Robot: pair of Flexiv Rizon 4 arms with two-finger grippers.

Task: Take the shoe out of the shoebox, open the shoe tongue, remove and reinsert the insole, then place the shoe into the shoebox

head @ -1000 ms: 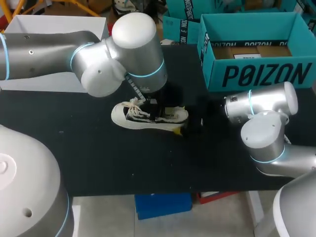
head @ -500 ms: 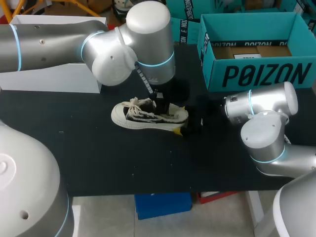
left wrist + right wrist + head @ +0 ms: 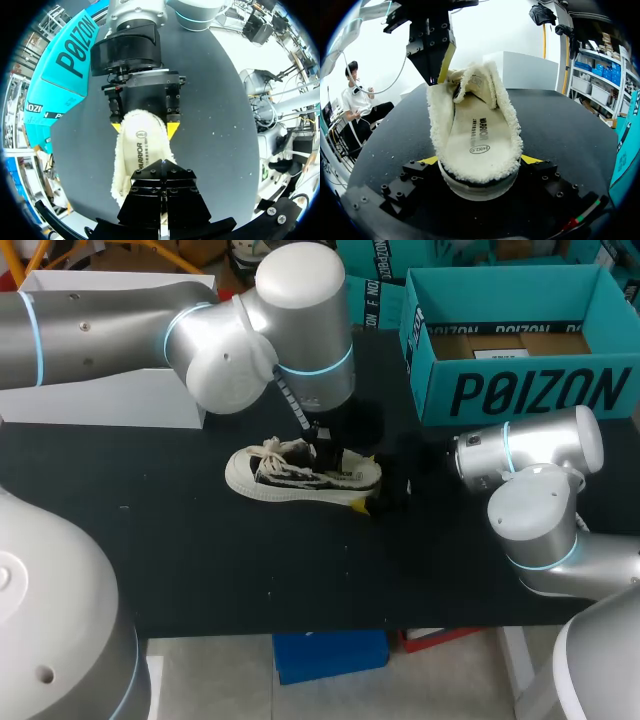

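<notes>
The cream fleece-lined shoe (image 3: 290,478) lies on the black table (image 3: 200,560), toe toward the left. My right gripper (image 3: 372,485) holds its heel, one yellow tip pressed to each side, as the right wrist view shows around the shoe (image 3: 475,125). My left gripper (image 3: 322,452) hangs over the shoe's opening, shut. In the right wrist view my left gripper (image 3: 442,65) meets the fleece edge beside the tongue; whether it pinches anything I cannot tell. The left wrist view looks down past its shut gripper (image 3: 162,162) onto the insole (image 3: 140,150). The teal shoebox (image 3: 520,390) stands open at the back right.
A white box (image 3: 110,290) stands at the back left of the table. A second teal box (image 3: 365,295) sits behind, left of the shoebox. My left arm's big elbow (image 3: 290,330) looms over the middle back.
My left arm shifted slightly to the right over the shoe, then held still. The shoe and my right arm have not moved.
</notes>
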